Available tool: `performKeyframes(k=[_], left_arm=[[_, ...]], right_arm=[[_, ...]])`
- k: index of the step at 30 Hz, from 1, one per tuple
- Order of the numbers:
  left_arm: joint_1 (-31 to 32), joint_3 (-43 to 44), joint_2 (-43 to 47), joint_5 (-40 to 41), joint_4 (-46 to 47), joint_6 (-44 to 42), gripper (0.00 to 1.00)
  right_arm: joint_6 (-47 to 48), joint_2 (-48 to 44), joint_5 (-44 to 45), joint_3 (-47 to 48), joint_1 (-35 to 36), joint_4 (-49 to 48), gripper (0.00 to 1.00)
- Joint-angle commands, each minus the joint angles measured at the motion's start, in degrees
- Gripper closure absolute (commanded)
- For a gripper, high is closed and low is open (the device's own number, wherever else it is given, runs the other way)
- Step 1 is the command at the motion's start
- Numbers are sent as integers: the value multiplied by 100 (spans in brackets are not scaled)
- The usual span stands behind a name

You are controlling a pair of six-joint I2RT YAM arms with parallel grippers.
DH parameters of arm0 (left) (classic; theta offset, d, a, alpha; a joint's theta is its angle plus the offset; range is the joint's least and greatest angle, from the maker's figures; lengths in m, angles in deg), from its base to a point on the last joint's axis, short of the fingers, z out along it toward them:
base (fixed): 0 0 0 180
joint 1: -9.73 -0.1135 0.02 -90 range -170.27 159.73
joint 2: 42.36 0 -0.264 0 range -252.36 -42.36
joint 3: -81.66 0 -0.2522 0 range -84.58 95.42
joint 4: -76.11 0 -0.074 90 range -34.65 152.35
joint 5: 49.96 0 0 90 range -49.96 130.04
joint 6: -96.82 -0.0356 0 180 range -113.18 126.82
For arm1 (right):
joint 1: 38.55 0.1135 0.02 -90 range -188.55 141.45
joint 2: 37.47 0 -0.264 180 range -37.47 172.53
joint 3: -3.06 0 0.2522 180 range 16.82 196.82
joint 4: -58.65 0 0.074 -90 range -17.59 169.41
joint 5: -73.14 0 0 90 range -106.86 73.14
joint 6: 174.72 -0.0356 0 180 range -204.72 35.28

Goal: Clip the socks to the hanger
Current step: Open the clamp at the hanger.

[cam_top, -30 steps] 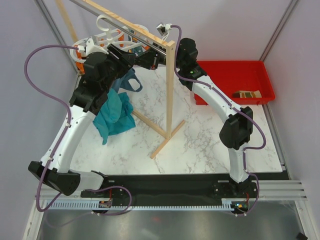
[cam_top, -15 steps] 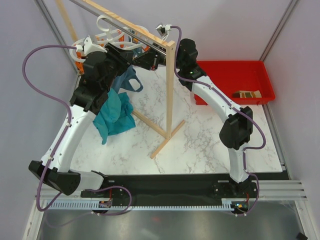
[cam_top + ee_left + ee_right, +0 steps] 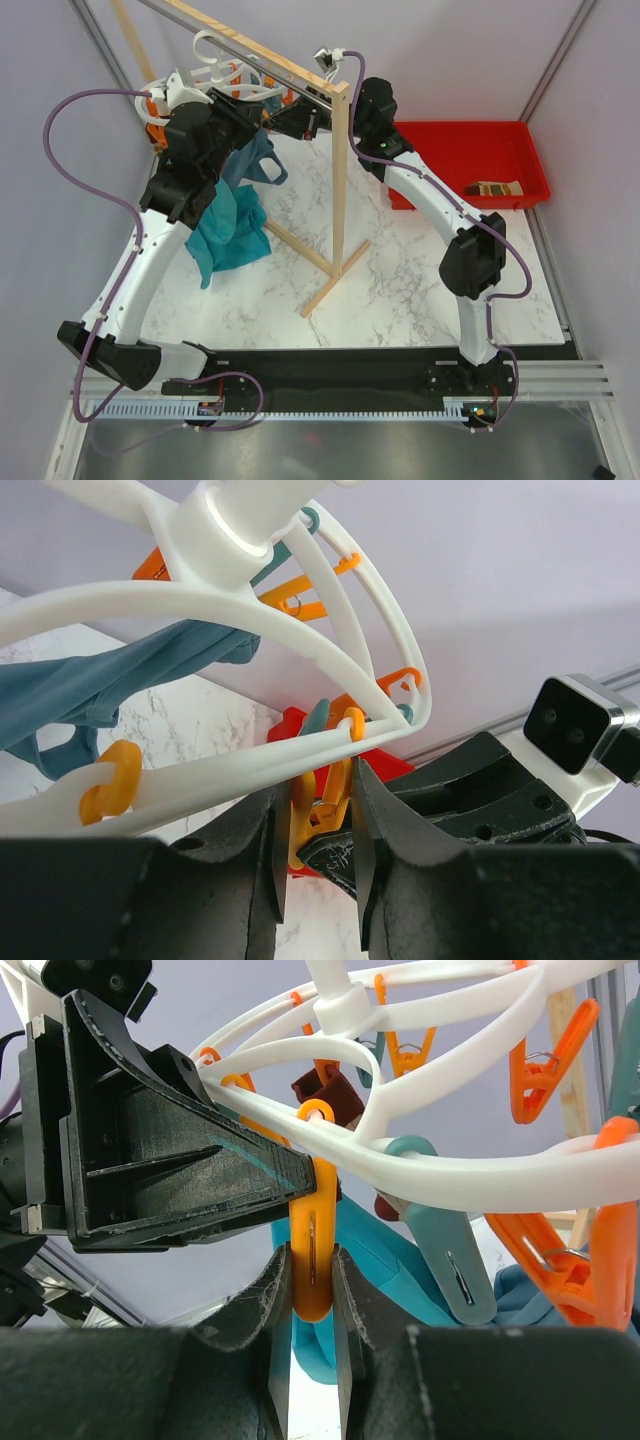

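**Sock in the far-right tray, both grippers up at one hanger clip**

One striped sock (image 3: 493, 187) seen, flat in the red tray (image 3: 440, 140) at far right, long axis running left to right. Second sock, dark brown, seemingly hanging from a clip on the hanger. Striped sock well apart from the hanger (image 3: 205, 60), hung on the rack (image 3: 340, 170) rail at far left, above the teal cloths (image 3: 228, 230) and the marble worktop (image 3: 420, 290).

Up at the hanger, a yellow-orange clip (image 3: 313, 1250) dangling from a white ring, long axis upright. Right gripper (image 3: 311, 1265) clamped on its lower end, one finger pressed to each flat side. Left gripper (image 3: 315, 805) set about the same clip higher up, fingers narrowly parted on either side. Pressing, not merely flanking. No sock in either gripper.

Deciding relation, offered as a judgement:
- Sock to the right of both grippers and a little nearer, down at tray level, with the rack post standing between.
- Right arm plainly the closer of the two, its forearm running just beside the tray's left wall.
- Left arm over at the far-left corner, across the whole worktop from the tray.

Likely calls for the right gripper to let go of the clip, swing right and down, and close across the sock's short width, with the left kept at the clip to hold it ready.

No brand, label or readable writing anywhere in the three views.
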Motion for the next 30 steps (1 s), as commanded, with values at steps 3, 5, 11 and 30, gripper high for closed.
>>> performKeyframes(k=[3,5,11,30], left_arm=[[-22,114,-11,42,310,-11,98],[-30,114,-11,51,310,-2,98],[-30,105,24,-19,310,-20,98],[-30,-176,138,-213,539,33,98]], right_arm=[[18,-251,-147,11,-4,-204,100],[9,-251,-129,19,-4,-204,93],[9,-181,-111,90,-4,-169,67],[-413,110,-252,468,-4,-450,87]])
